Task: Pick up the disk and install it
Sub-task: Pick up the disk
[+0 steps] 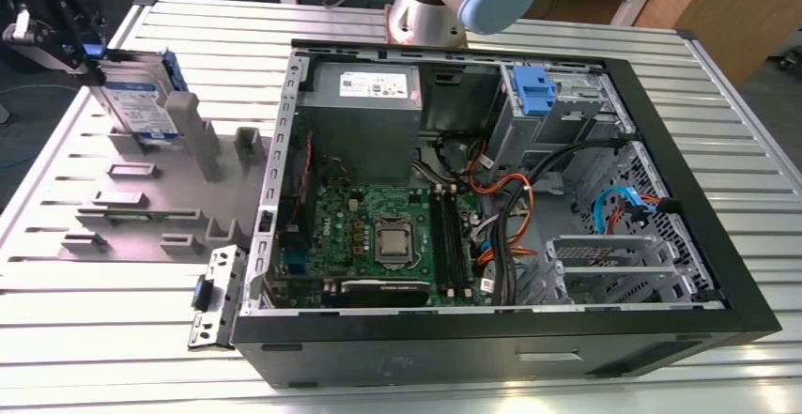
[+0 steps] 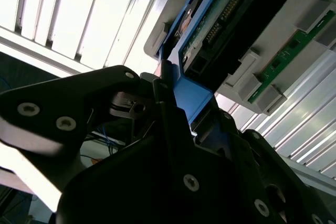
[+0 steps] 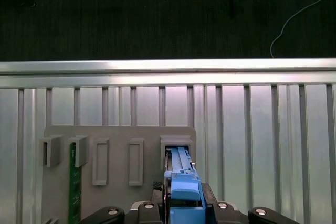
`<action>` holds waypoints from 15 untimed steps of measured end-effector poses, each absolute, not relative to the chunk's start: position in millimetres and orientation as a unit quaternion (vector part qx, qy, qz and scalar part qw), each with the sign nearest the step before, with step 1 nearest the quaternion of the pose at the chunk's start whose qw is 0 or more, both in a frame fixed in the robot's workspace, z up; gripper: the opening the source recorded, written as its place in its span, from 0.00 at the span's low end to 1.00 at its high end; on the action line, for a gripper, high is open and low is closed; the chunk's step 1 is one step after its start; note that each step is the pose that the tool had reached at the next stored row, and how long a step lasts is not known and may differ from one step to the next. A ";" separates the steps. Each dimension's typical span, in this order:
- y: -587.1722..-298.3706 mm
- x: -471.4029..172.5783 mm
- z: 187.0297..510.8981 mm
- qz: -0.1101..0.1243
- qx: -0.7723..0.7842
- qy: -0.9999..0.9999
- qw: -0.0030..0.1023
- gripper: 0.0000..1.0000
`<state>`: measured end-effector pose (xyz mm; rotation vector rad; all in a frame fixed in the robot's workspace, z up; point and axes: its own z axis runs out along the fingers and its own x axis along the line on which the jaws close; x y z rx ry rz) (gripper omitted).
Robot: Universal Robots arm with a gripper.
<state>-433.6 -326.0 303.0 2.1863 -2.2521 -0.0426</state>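
Note:
The disk point(image 1: 135, 102) stands upright at the exterior view's far left, a silver-grey drive with a white-and-blue label and blue carrier rails. Its lower end sits at a slot of the grey holder plate point(image 1: 138, 212). My gripper point(image 1: 90, 55) is at the disk's upper end, with its fingers closed on the blue rail. In the first wrist view the blue carrier point(image 3: 184, 190) runs from the holder's slot point(image 3: 176, 142) up between the fingers of the gripper point(image 3: 185, 205). The second wrist view shows the black fingers point(image 2: 131, 106) pressed against the disk's blue rail point(image 2: 184, 90).
An open computer case point(image 1: 701, 273) lies on the slatted table, to the exterior view's right of the holder. Inside are a blue-bracketed drive cage point(image 1: 532, 90), a grey power supply point(image 1: 363, 85) and loose cables point(image 1: 514, 198). A green board point(image 3: 75, 192) stands in the holder. The arm's base point(image 1: 439, 6) is behind the case.

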 end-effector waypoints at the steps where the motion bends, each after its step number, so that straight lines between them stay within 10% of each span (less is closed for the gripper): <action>1: -326.0 -433.6 303.5 -0.014 0.696 -0.717 0.001 0.36; 15: -326.0 -433.6 311.3 -0.014 0.696 -0.717 0.001 0.36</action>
